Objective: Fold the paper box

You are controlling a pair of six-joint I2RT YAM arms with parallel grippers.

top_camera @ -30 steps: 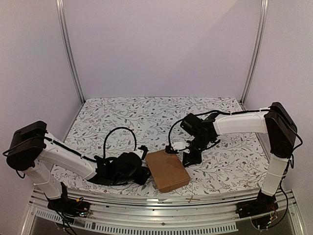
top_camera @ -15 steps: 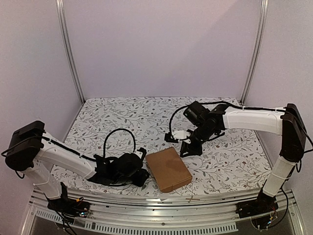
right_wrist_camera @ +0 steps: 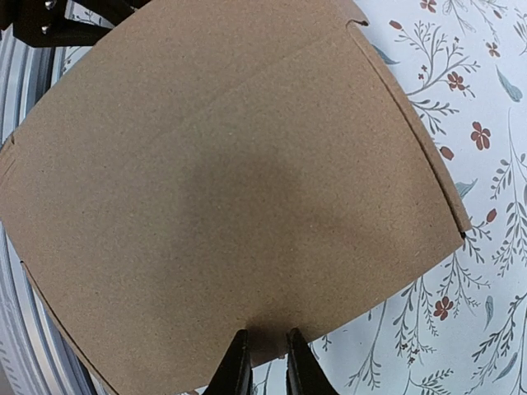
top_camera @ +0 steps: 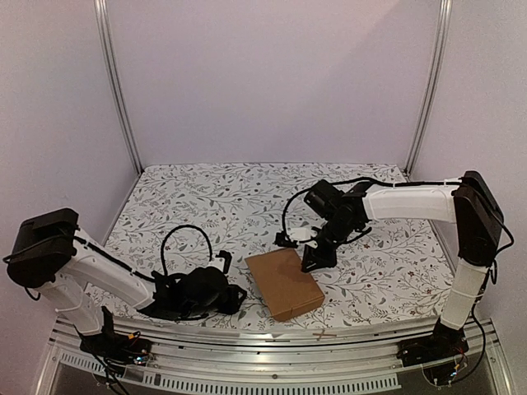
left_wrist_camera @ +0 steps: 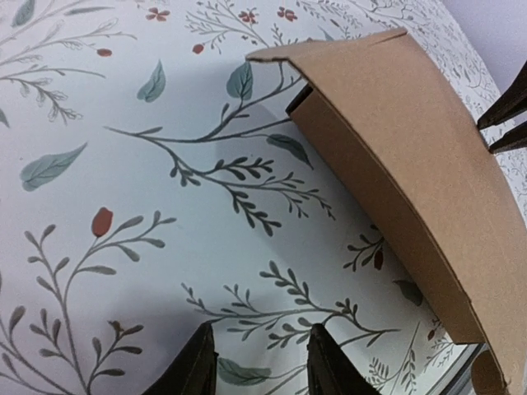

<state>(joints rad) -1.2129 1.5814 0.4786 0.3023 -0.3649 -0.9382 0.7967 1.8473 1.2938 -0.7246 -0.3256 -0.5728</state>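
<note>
Right hand [top_camera: 316, 260] at paper box [top_camera: 284, 285] on floral table [top_camera: 247, 197], walls [top_camera: 272, 82] perhaps lilac.

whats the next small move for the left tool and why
Probably ease the left tool toward the paper box to brace it: the tool sits apart, open, the box's lid looks lifted at that corner, and the right tool sits at the far edge.

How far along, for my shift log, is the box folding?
Mostly done: the paper box stands as a carton, closed on top. In hand: the right hand, fingers nearly together, sits at its far edge; the left hand is open, off the box. Left, probably: one end gapes open.
</note>
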